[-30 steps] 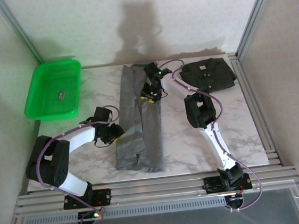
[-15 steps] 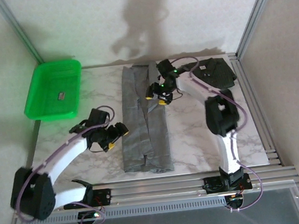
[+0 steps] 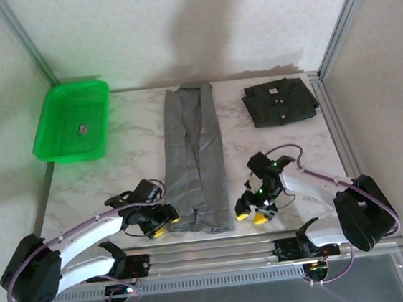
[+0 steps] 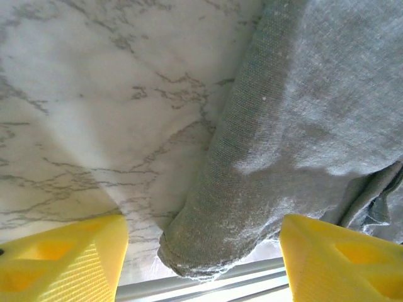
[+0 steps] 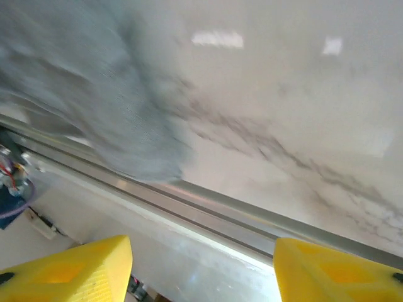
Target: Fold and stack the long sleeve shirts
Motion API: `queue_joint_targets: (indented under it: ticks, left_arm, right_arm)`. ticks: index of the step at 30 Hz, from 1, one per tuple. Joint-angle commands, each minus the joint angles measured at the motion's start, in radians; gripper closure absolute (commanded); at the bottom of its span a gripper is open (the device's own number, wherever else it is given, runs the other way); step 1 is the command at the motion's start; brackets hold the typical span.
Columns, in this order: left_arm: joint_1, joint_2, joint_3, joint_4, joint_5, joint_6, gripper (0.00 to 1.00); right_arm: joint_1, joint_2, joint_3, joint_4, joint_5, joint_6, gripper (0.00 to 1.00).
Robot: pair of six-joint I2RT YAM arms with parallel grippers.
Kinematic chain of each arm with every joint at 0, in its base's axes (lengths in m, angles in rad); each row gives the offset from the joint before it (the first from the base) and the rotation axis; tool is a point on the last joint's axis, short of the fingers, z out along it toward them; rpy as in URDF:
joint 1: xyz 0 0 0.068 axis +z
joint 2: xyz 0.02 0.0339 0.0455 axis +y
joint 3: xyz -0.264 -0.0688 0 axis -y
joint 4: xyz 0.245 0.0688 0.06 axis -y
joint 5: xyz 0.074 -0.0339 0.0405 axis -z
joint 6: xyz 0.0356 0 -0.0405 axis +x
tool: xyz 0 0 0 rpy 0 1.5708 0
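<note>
Two shirts lay on the marble table (image 3: 123, 156): a grey shirt (image 3: 194, 159) and a charcoal shirt (image 3: 280, 101). One green tray (image 3: 48, 127) sat beside it. The left gripper (image 3: 164, 225) and right gripper (image 3: 251, 218) stood released. Pale walls enclosed everything.

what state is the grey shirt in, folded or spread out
Partly folded: the grey shirt lies as a long narrow strip, sides turned in.
</note>
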Motion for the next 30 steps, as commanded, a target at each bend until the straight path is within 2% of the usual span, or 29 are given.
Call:
queue_joint_targets:
  ticks: [1,5,14,22,30]
  left_arm:
    - [-0.031,-0.018,-0.061,0.084,0.003,-0.061,0.37]
    - [-0.062,-0.011,-0.09,0.145,0.007,-0.089,0.4]
    - [-0.079,0.025,-0.058,0.216,-0.008,-0.102,0.46]
    - [-0.096,0.051,-0.009,0.217,-0.017,-0.105,0.48]
    - [-0.104,0.073,0.064,0.186,-0.016,-0.111,0.51]
  right_arm:
    - [0.035,-0.018,-0.038,0.13,-0.077,0.028,0.4]
    - [0.076,0.027,-0.049,0.207,-0.077,0.047,0.41]
    - [0.091,0.15,-0.01,0.277,-0.088,0.011,0.4]
    - [0.124,0.251,0.067,0.285,-0.091,-0.018,0.39]
    - [0.166,0.251,0.132,0.232,-0.099,-0.023,0.4]
